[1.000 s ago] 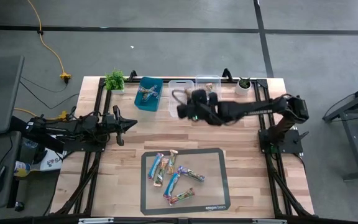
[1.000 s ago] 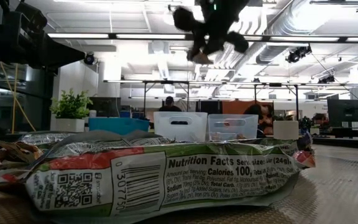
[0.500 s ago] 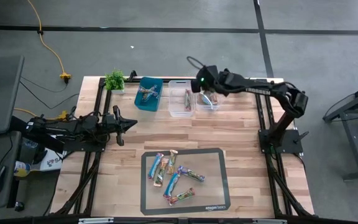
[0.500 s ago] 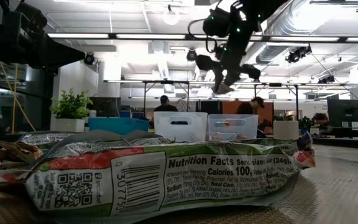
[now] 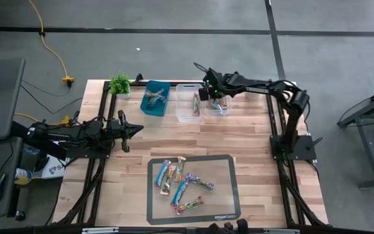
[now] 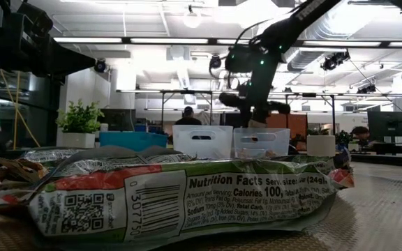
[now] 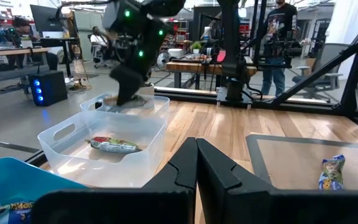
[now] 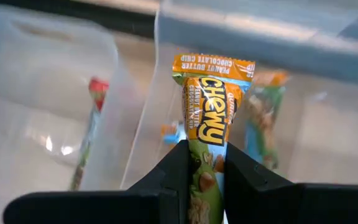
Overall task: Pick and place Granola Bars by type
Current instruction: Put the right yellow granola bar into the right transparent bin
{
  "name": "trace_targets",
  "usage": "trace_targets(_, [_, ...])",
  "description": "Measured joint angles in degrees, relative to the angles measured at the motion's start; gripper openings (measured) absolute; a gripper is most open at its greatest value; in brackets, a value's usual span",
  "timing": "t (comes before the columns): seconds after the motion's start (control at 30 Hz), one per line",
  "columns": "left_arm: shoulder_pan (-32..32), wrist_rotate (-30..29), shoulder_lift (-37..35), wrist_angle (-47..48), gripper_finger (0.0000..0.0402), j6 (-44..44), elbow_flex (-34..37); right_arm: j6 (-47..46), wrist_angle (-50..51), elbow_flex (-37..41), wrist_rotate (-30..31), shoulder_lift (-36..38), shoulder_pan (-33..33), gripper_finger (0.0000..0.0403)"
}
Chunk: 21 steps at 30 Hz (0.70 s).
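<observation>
- Over the far clear bin (image 5: 217,105), at the counter's (image 5: 252,143) back edge: right claw (image 5: 208,95), now hanging just above that bin's rim; a second ago much higher up by the bins, half a second ago higher above the bins.
- Clamped between its fingers (image 8: 174,168): a granola bar (image 8: 209,134) in a green-and-orange wrapper, end pointing down into the bin; jaws only narrowly apart, closed on the wrapper. Same grip as before.
- Already lying in that bin: other bars (image 8: 263,124), blurred behind the held one.
- Beside it, in the middle clear bin (image 5: 188,103): one red-tipped bar (image 7: 112,145), unmoved.
- Next along, teal bin (image 5: 156,97), with a bar inside too, unchanged.
- On the dark mat (image 5: 226,188) near the counter's front: loose granola bars (image 5: 180,184), same scatter as a second ago.
- At the counter's left side: left claw (image 5: 137,130), fingers pressed fully together, holding nothing, in the same spot as earlier.
- By the back left corner: small potted plant (image 5: 119,84), undisturbed.
</observation>
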<state>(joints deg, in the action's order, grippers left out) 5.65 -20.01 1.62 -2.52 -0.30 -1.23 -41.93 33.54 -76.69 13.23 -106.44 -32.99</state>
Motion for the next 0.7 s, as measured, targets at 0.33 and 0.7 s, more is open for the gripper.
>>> trace_targets(0.33, [0.0, 0.0, 0.0, 0.0, 0.0000, 0.0, 0.0, 0.9, 0.9, 0.0, -3.2, -2.3, -0.1, 0.0061])
trace_targets(0.7, [0.0, 0.0, 0.0, 0.0, 0.0000, 0.0, 0.0, 1.1, 4.3, 0.0, -4.5, -2.3, -0.5, 0.0139])
